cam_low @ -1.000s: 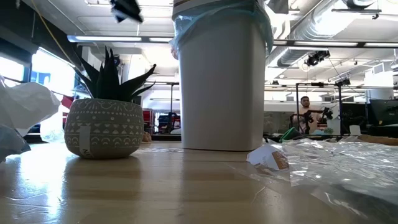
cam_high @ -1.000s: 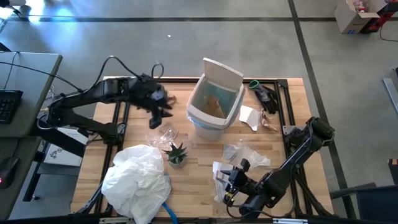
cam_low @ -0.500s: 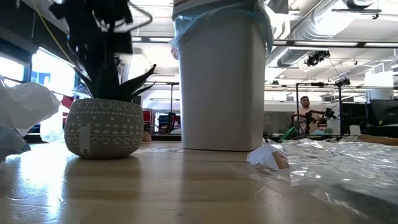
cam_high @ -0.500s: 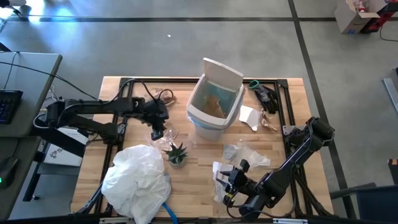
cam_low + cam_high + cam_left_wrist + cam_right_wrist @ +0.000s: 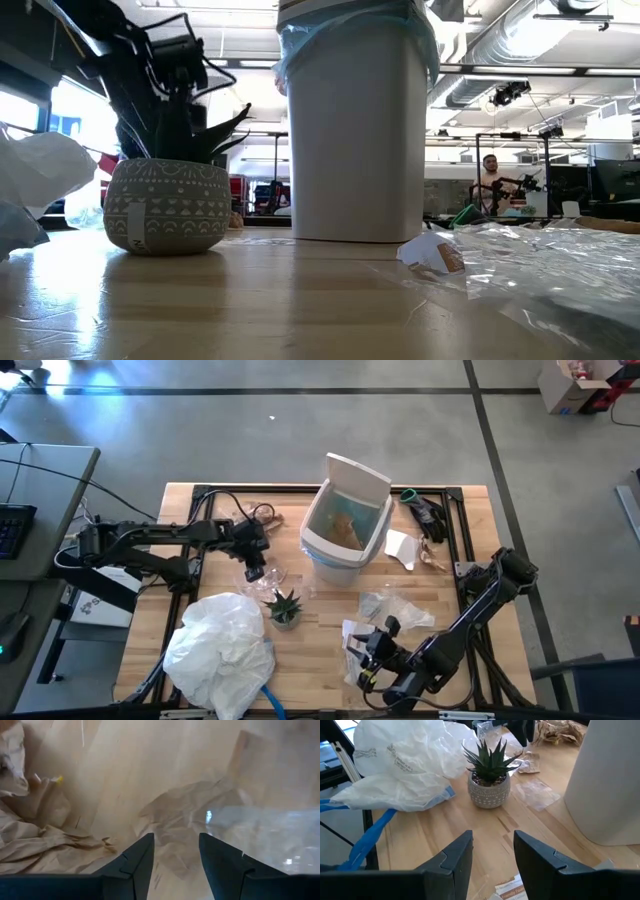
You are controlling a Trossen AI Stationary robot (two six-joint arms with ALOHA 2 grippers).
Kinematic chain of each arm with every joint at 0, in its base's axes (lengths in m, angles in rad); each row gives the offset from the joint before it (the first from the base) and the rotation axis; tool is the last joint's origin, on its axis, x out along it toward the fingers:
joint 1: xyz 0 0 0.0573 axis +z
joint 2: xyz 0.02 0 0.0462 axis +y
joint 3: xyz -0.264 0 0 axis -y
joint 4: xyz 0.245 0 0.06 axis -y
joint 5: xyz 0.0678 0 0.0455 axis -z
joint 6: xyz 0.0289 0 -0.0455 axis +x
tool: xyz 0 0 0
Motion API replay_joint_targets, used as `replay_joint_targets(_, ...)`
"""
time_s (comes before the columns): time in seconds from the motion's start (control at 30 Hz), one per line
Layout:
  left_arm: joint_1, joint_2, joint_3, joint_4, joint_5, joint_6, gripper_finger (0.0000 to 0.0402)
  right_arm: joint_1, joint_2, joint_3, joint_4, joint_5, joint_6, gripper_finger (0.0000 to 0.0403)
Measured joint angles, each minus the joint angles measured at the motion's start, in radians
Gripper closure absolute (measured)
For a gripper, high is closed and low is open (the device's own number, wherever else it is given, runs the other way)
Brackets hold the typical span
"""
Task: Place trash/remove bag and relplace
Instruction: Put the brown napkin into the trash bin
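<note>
The white bin [image 5: 345, 530] stands at the table's far middle, lined with the light-blue bag [image 5: 295, 45], with brown paper [image 5: 345, 525] inside. My left gripper [image 5: 253, 567] points down, open, just over a crumpled clear wrapper [image 5: 182, 822] lying on the table left of the bin; its fingers stand either side of the wrapper's near part. More brown paper trash [image 5: 30, 837] lies beside it. My right gripper [image 5: 370, 657] waits open near the front edge over paper scraps [image 5: 355, 635]. The left arm [image 5: 160, 70] shows behind the plant in the low view.
A small potted plant [image 5: 283, 607] stands close to my left gripper, with a big white plastic bag [image 5: 220, 645] nearer the front. A white scrap [image 5: 400, 548], clear plastic [image 5: 395, 605] and dark items [image 5: 425, 515] lie right of the bin.
My left gripper has come down from well above the table to just over the clear wrapper, shifting a little toward the near edge and tipping more steeply downward. The wrapper and the other things lie as before.
</note>
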Motion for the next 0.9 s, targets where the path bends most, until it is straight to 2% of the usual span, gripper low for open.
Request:
replay_joint_targets(0.17,0.016,0.090,-0.002,0.017,-0.005,-0.017,0.0262,0.000,0.000,0.000,0.015,0.001,0.000,0.0275)
replay_joint_targets(0.43,0.015,0.210,0.001,0.134,0.044,-0.044,0.0263,0.000,0.000,0.000,0.033,0.002,0.000,0.0275)
replay_joint_targets(0.5,0.007,0.228,0.003,0.161,0.027,-0.051,0.0270,0.000,0.000,0.000,0.035,0.003,0.000,0.0275)
replay_joint_targets(0.6,0.001,0.246,0.003,0.177,-0.005,-0.051,0.0301,0.000,0.000,0.000,0.037,0.004,0.000,0.0275)
replay_joint_targets(0.73,0.002,0.251,0.003,0.186,-0.032,-0.036,0.0380,0.000,0.000,0.000,0.037,0.004,-0.001,0.0275)
replay_joint_targets(0.9,0.004,0.248,0.010,0.202,-0.050,-0.034,0.0398,-0.005,0.000,0.000,0.037,0.004,-0.003,0.0275)
